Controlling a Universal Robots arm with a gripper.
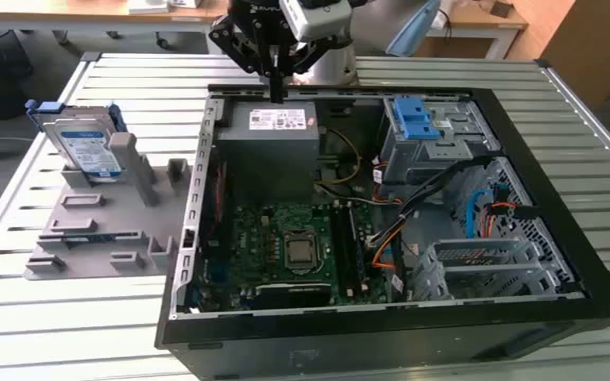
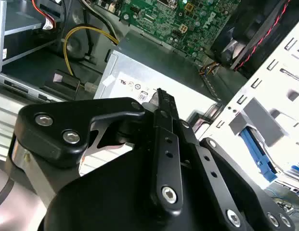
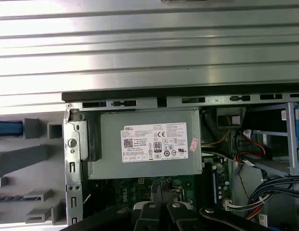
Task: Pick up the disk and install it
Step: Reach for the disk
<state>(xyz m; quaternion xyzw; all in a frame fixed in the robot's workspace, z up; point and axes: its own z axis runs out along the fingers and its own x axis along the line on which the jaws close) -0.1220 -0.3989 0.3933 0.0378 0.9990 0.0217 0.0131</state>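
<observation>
Currently the end effector [image 1: 276, 89], fingers together and empty, hangs over the grey box [image 1: 273, 135], well apart from the disk [image 1: 85, 149], which stands upright in a holder [image 1: 104, 214] on the bench [image 1: 61, 333], presumably to leave its edges free for grasping.

Black jointed pincer [image 2: 161, 96] with silver screws [image 2: 71, 137], grey arm [image 1: 332, 65].

Beside the black computer case [image 1: 390, 337], the silver disk [image 1: 85, 149] had a blue-and-white label and a blue frame and stood on a grey holder [image 1: 93, 238], while inside that case were a green board [image 1: 283, 238] and a grey box [image 1: 271, 147] with a white sticker.
</observation>
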